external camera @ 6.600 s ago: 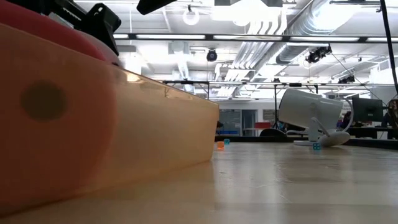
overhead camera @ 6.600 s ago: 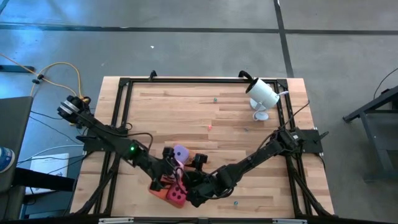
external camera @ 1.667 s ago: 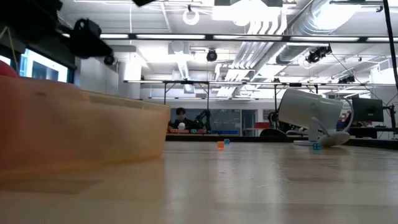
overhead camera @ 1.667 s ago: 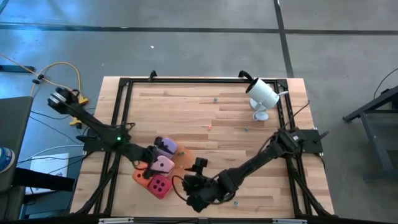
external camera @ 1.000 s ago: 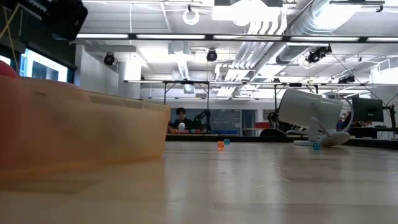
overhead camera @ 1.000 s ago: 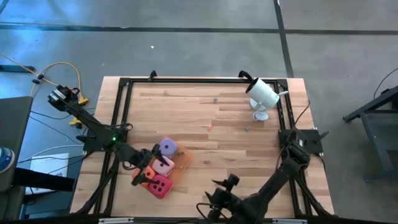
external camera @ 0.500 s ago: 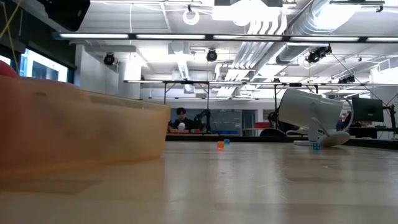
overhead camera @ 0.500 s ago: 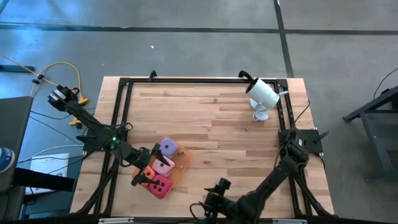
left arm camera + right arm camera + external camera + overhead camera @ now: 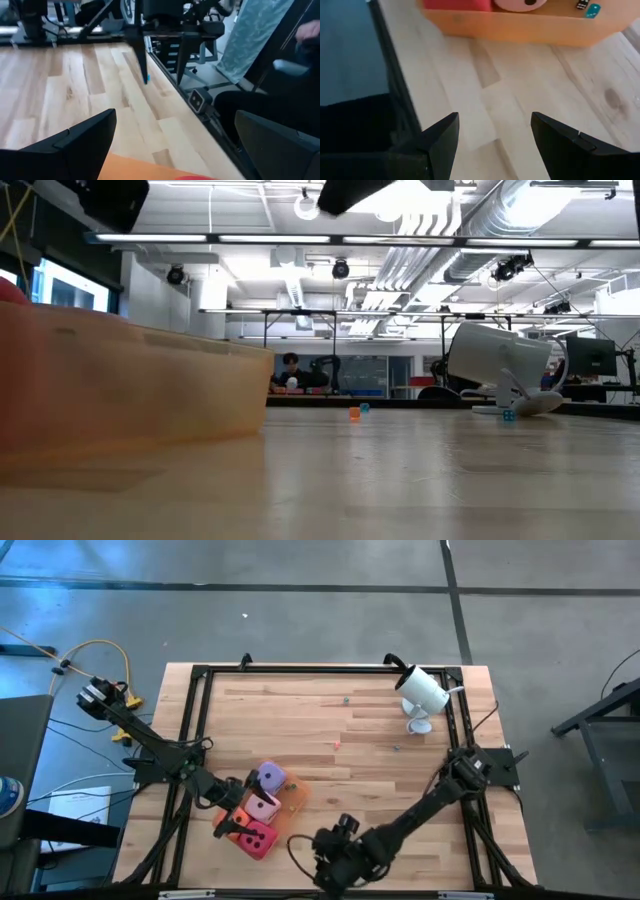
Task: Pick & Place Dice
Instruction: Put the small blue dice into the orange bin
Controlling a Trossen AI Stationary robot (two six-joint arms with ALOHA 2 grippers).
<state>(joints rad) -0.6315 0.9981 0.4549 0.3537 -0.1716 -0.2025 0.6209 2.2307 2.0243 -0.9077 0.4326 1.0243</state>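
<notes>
High view: orange tray (image 9: 292,802) sits at about 7 o'clock on the wooden table (image 9: 330,730), holding the purple die (image 9: 269,778), the light pink die (image 9: 263,806) just below it and the magenta die (image 9: 258,838) at the tray's near corner; an orange die (image 9: 238,819) shows beside the pink one, partly under the arm. Left gripper (image 9: 227,825) hangs over the tray's 9 o'clock edge, fingers reaching over the dice. Right gripper (image 9: 331,862) is at 6 o'clock near the table's front edge, apart from the tray. White lamp-like object (image 9: 422,692) lies at 1 o'clock

Low view: tray wall (image 9: 140,395) fills the 9 o'clock side, dice hidden behind it apart from a red sliver at the far edge; white object (image 9: 500,360) at 3 o'clock; tiny orange and blue bits (image 9: 357,411) far off on the table

Left wrist view: left fingers (image 9: 65,150) spread wide, nothing between them; tray rim (image 9: 150,167) and a red sliver below, bare table ahead

Right wrist view: right fingers (image 9: 440,142) part open, holding nothing; tray wall (image 9: 520,27) ahead with the magenta die (image 9: 455,4) and light pink die (image 9: 520,4) behind it
</notes>
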